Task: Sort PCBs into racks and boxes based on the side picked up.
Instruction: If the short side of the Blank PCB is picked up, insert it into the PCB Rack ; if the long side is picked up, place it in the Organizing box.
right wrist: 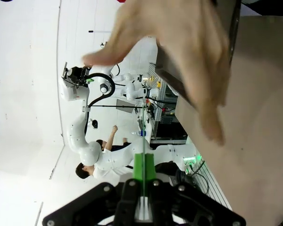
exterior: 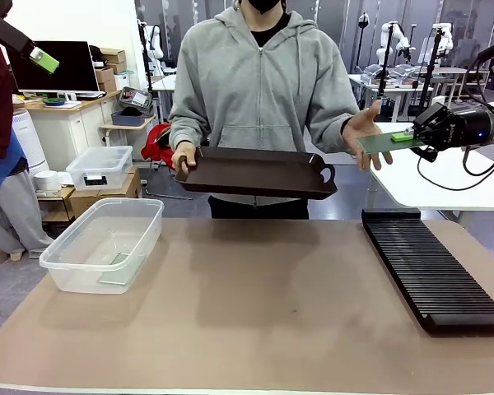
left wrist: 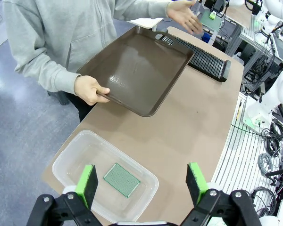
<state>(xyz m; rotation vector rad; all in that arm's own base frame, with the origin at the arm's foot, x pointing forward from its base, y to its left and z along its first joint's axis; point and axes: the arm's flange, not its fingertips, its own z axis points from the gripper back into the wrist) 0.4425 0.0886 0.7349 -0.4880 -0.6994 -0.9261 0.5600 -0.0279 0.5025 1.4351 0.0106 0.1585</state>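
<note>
right gripper clamped on PCB, board flat | rack below, nearward, along table's right edge, slots crosswise | left gripper wide, empty, over box

A plain white wall stands behind a black flat monitor on a white cabinet, with brown cardboard boxes beside it. Smooth grey floor lies beside the tan-topped desk.
</note>
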